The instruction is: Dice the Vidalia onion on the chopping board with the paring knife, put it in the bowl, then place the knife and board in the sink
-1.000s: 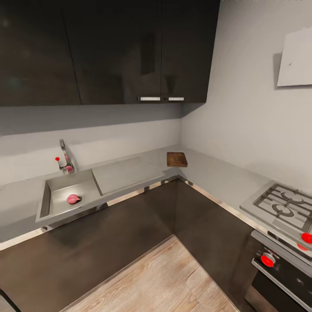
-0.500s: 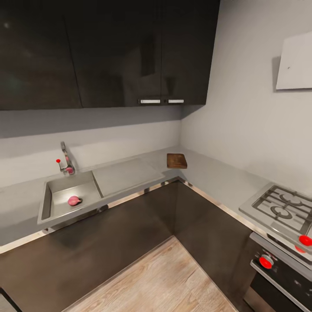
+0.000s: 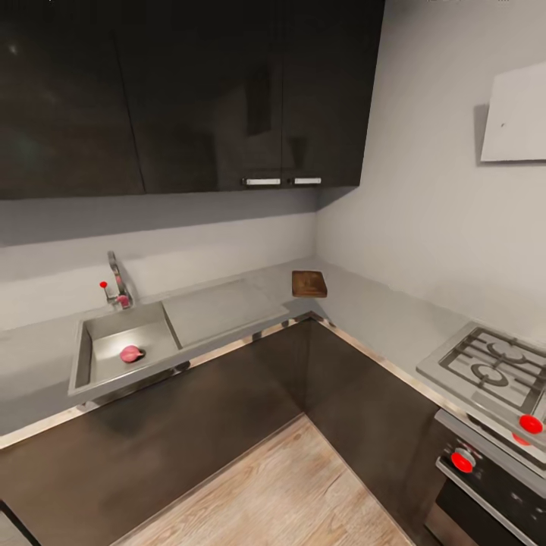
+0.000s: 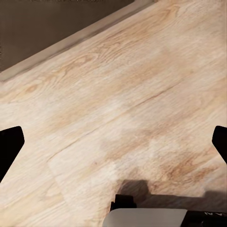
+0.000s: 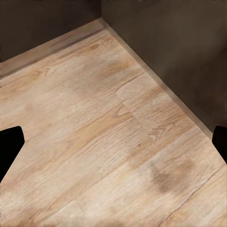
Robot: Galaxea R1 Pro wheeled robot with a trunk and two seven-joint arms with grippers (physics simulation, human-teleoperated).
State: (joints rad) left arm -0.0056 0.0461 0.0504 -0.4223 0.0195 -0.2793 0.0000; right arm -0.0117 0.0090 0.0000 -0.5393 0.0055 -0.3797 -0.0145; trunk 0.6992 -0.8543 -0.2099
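- Countertop (image 3: 227,303) runs an L round the corner; we stand well back on the wood floor (image 3: 280,493), so the step in hand looks like the approach.
- Sink (image 3: 82,356) sits left along the counter, drainboard beside it toward the corner. Best to square the base to the basin before reaching.
- Board (image 3: 309,283) lies near the corner, well apart from the sink.
- Onion (image 3: 131,353) rests on the basin floor, near its front wall.
- Left gripper (image 4: 113,142) and right gripper (image 5: 113,142): fingers spread wide, empty, pointed at the floor.
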